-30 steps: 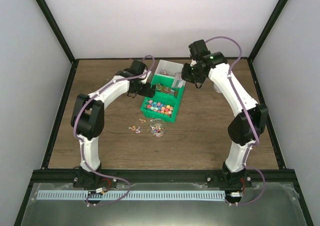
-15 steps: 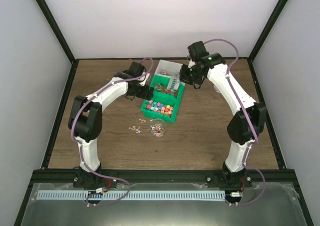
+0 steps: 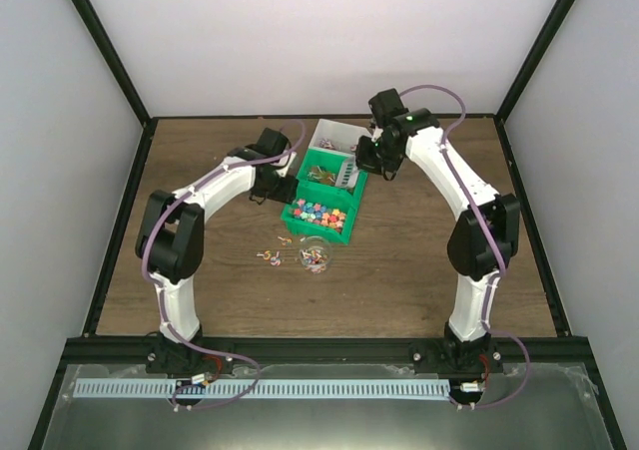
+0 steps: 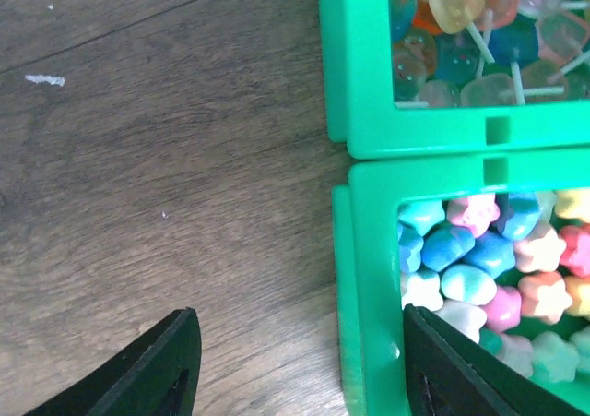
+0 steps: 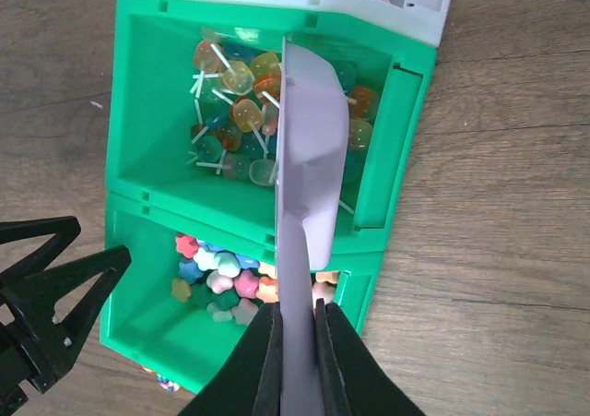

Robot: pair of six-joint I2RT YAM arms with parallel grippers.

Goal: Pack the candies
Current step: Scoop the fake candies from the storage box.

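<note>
The candies are star-shaped sweets (image 4: 489, 268) in the near green bin (image 3: 300, 227) and lollipops (image 5: 235, 112) in the middle green bin (image 5: 138, 93). My left gripper (image 4: 304, 370) is open and straddles the near bin's left wall (image 4: 369, 296). One finger is over the sweets and the other over the table, with a gap to the wall. My right gripper (image 5: 297, 342) is shut on the handle of the grey scoop (image 5: 309, 158). The scoop's bowl hangs above the lollipops. From above, the left gripper (image 3: 288, 186) and right gripper (image 3: 371, 156) flank the bins.
A white bin (image 3: 334, 136) with a few sweets adjoins the green bins at the back. In front of the near bin stands a clear cup (image 3: 315, 257) with candies in it, and several loose candies (image 3: 270, 257) lie beside it on the wooden table.
The left gripper's jaws have narrowed around the near bin's wall. The right arm has lowered the scoop over the middle green bin.
</note>
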